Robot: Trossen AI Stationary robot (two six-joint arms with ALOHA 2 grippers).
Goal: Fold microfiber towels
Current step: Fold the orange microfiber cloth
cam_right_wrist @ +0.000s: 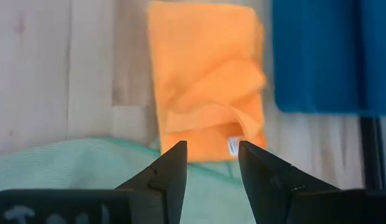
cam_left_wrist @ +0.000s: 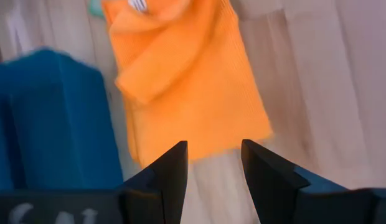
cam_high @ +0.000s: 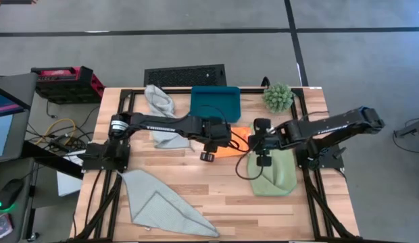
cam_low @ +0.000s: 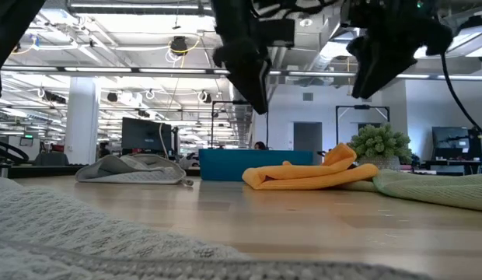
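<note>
The orange towel lies mid-bench, long axis running three to nine o'clock, between both empty, parted end effectors: left at its eight o'clock, right seemingly nearer, four o'clock.

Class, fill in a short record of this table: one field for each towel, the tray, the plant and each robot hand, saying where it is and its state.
Orange towel: folded, table centre, beside tray
Green towel: right side, touching orange towel
Grey towel: spread flat, front left
Second grey towel: crumpled, left of tray
Tray: teal, at back edge
Plant: back right
Left hand: open, empty, above orange towel
Right hand: open, empty, above green towel
</note>
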